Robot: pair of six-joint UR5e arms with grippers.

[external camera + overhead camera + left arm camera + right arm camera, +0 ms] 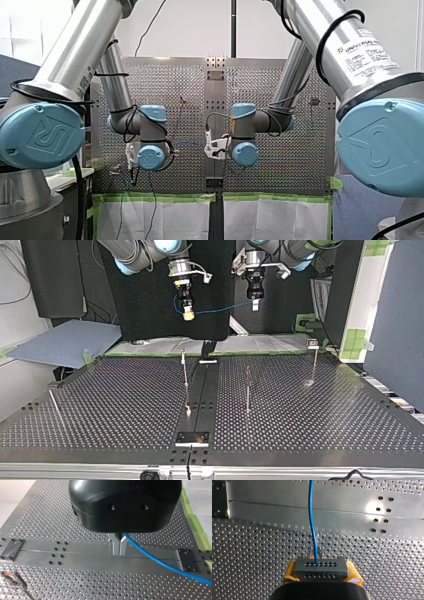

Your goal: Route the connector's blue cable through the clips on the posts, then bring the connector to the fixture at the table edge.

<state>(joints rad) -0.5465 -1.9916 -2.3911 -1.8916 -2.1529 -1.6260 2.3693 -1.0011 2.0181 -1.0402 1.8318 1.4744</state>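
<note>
1. Perforated metal makes up the table (125, 405), with a plain strip down its middle. A dark plate (192, 438) sits on that strip at the top view's near edge and probably joins the table's two halves. Both arms hold their load high above the surface, so I judge that routing has not begun.
2. Thin posts (247, 390) stand upright on either side of the strip, well apart from each other. Their clips are too small to read. To do this step well, lower both arms together and keep the span between them taut. Bring it down onto the first clip from above instead of dragging it sideways against a post.
3. My left gripper (119, 545) has its metal fingers closed on the blue cable (312, 525), a little way along from the plug. It should act as the guide hand, gripping lightly enough that the line can slide.
4. My right gripper (188, 315) is clamped on the connector (321, 568), with one of the yellow pads (290, 573) on each side. It should follow without twisting.
5. Seen closely, the connector is a small grey block with two rows of round holes in its face. It sits level between the pads, in the air above the table.
6. Leaving one hole in the upper row, the cable is thin, glossy and gently bowed. It sags slightly between the two grippers and touches no post.
</note>
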